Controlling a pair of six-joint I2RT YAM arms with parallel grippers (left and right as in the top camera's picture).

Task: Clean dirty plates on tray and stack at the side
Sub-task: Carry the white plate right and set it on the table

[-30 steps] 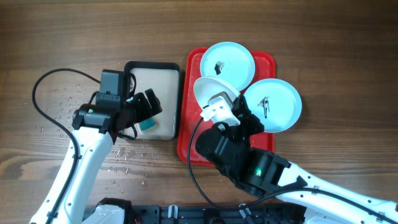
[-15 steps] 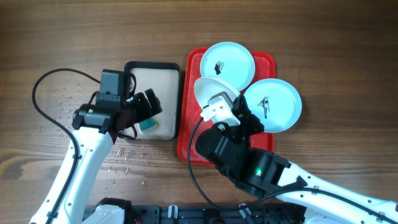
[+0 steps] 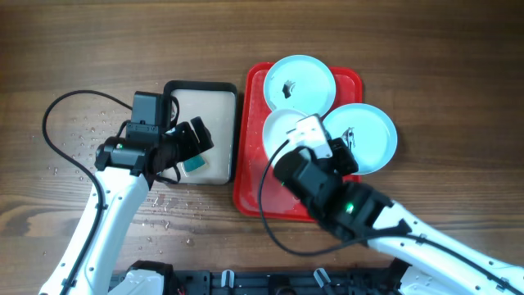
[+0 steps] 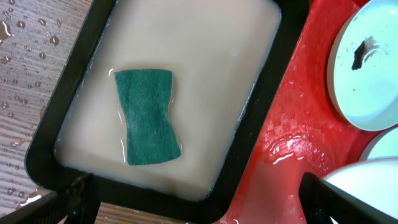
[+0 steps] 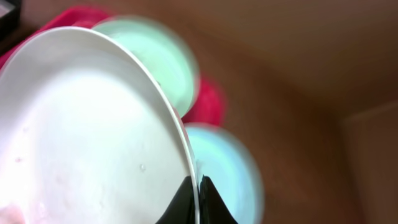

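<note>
Desk (image 3: 82,49) is brown wood with visible grain and a fairly matt finish, speckled with water drops (image 3: 82,131) toward its left edge. Tray (image 3: 248,184) is red plastic, glossy and wet-looking, and its floor looks finely textured in the left wrist view. Plates (image 3: 301,82) are smooth and hard with a soft sheen. Plastic or glazed, can't tell. The plate (image 5: 81,143) seen up close is glossy white with a few water beads. Sponge (image 4: 147,116) is green, rough, fibrous and matt. Black tub (image 4: 62,106) is smooth plastic with shiny liquid inside. Arm shells (image 3: 110,217) are smooth white plastic.
</note>
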